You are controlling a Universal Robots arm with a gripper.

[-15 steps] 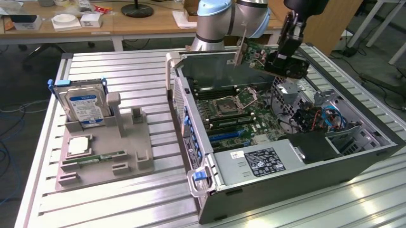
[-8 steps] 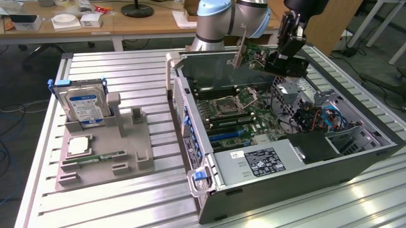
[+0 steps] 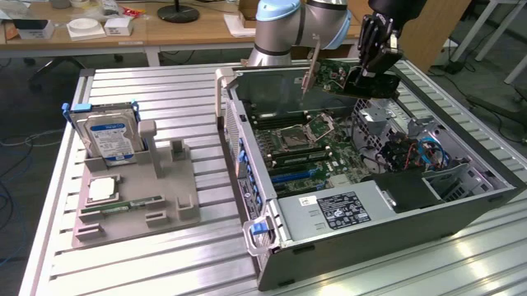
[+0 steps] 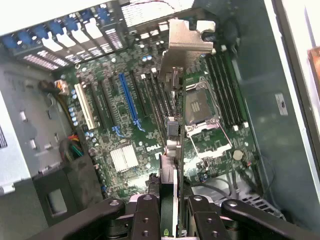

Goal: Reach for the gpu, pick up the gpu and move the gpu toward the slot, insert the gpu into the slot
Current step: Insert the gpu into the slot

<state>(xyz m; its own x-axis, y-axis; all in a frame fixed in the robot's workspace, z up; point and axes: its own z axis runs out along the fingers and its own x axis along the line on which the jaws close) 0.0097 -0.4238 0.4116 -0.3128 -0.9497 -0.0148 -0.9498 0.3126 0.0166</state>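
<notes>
Above the open computer case, my gripper [image 3: 359, 79] is shut on the gpu [image 3: 331, 74], a dark card held on edge with its silvery end bracket [image 3: 311, 66] toward the exterior view's left. In the wrist view the gpu [image 4: 170, 145] appears edge-on between the black fingers [image 4: 146, 216], its bracket [image 4: 186, 40] at the far end. It hangs over the green motherboard [image 4: 115, 135], close to the CPU socket [image 4: 204, 112]. The slot [image 4: 129, 100], a long blue strip among black ones, lies to one side of the card and apart from it; it also shows as the slot [image 3: 290, 176] low in the case.
The case walls [image 3: 379, 216] surround the board, with cables [image 3: 411, 151] and a drive cage at the exterior view's right. On the grey fixture [image 3: 157, 185] to the left stand a hard drive [image 3: 108, 137], a CPU [image 3: 100, 189] and a memory stick [image 3: 132, 203].
</notes>
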